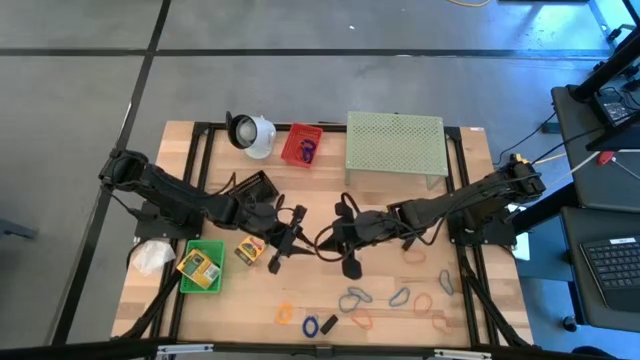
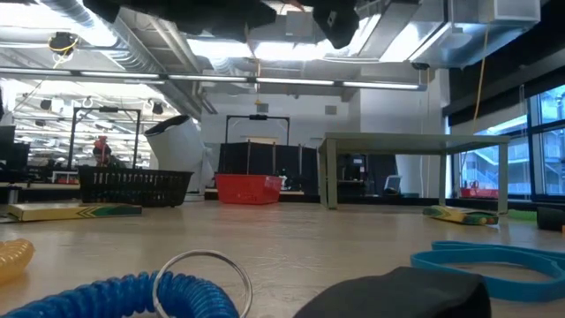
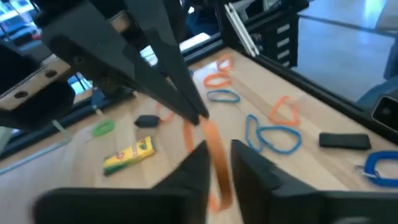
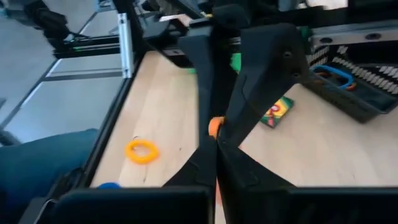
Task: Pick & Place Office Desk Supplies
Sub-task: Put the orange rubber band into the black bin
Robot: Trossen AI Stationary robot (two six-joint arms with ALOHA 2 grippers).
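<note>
Both arms meet over the table centre. The right gripper [image 4: 216, 140] has its fingers pressed together, pinching one end of an orange rubber band [image 3: 214, 155]. The left gripper [image 3: 219, 163] stands with its fingers either side of the same band; whether they clamp it cannot be told. A loose crayon box [image 1: 249, 249] lies just beside the green bin [image 1: 186, 279], and more bands [image 1: 355, 297] lie scattered along the front edge

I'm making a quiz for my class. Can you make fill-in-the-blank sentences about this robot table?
The right gripper pinches an ____ rubber band.
The small basket beside the mesh stand is ____.
The crayon box lies in a ____ bin.
Missing words: orange; red; green.
</note>
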